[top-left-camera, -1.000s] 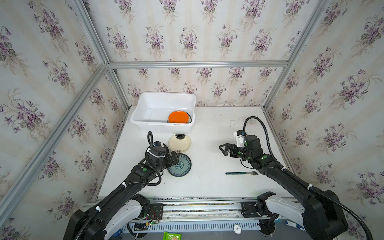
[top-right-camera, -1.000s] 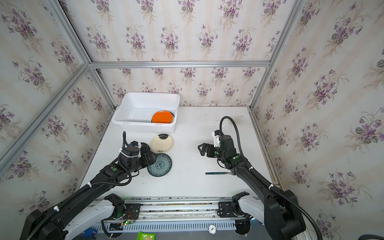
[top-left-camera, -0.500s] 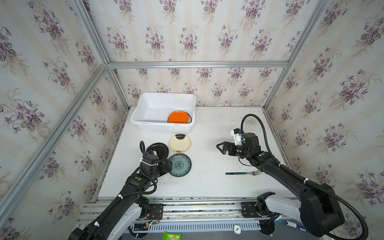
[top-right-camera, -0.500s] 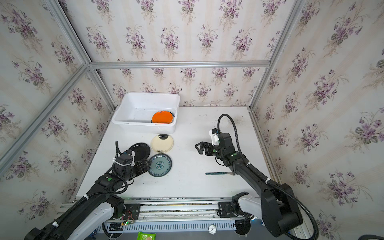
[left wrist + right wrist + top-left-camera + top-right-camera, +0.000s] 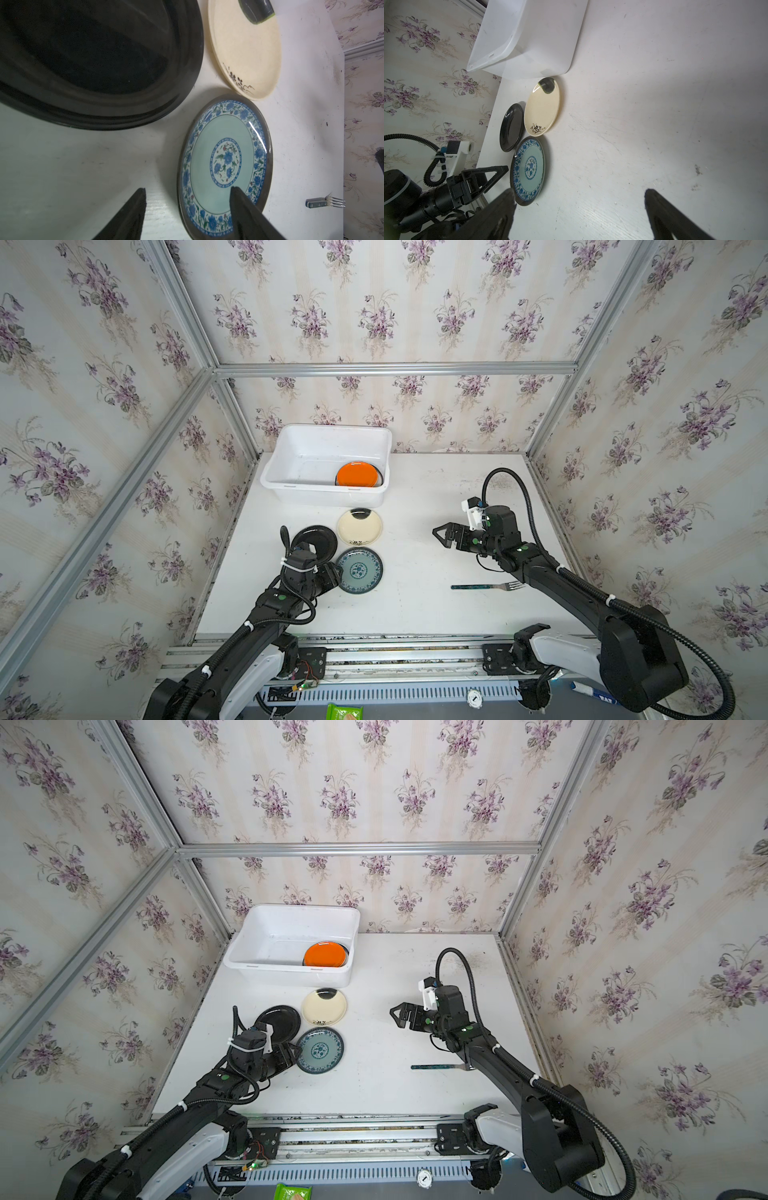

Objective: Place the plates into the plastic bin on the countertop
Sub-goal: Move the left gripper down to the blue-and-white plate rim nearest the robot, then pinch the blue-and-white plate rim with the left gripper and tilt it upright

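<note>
An orange plate lies in the white plastic bin at the back of the countertop. In front of the bin lie a black plate, a cream plate and a blue-patterned teal plate. My left gripper is open and straddles the teal plate's near-left rim. One finger is over the plate and the other over the bare top. My right gripper is wide open and empty. It hovers to the right of the plates.
A dark-handled fork lies on the countertop under the right forearm. Floral walls with aluminium framing close in the left, back and right sides. The bin stands against the back left corner.
My left gripper pulled back from over the black plate and came to the teal plate's rim, its jaws narrowing. My right gripper drifted slightly left and stayed wide open.
</note>
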### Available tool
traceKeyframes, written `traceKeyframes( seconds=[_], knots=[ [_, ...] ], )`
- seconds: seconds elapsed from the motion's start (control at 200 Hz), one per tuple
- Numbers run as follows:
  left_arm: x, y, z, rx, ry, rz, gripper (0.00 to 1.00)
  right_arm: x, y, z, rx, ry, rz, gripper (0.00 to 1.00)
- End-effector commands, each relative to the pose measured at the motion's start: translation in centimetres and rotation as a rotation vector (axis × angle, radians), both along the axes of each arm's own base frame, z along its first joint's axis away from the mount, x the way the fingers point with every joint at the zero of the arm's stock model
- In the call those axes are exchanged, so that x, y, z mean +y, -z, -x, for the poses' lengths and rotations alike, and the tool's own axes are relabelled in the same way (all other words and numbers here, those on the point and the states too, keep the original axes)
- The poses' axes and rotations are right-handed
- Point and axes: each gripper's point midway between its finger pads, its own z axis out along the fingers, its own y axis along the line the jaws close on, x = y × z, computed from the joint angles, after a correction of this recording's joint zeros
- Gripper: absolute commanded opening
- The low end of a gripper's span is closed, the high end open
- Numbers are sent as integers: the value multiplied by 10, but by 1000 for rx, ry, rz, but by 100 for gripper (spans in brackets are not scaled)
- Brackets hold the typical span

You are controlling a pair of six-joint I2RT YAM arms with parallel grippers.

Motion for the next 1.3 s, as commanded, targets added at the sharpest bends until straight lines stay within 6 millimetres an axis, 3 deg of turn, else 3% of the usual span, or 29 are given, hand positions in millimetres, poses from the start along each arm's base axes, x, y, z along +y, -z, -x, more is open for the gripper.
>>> traceKeyframes(
  seconds=[0.0, 0.565, 0.875, 1.03, 1.294],
  knots=[
    [-6, -2, -6, -24, 22, 28, 62, 3, -12, -7, -40, 0, -20, 99],
    [-6, 26, -8, 71, 33, 16, 37, 0, -6, -7, -26, 20, -9, 99],
    [-8, 28, -14, 87, 56, -4, 12, -1, -3, -8, -9, 33, -11, 99],
    [-10, 28, -19, 92, 72, -13, 8, 0, -4, -9, -8, 35, -14, 99],
    [-33, 19, -32, 104, 180, 40, 0, -1, -4, -13, -3, 58, -30, 99]
  ],
)
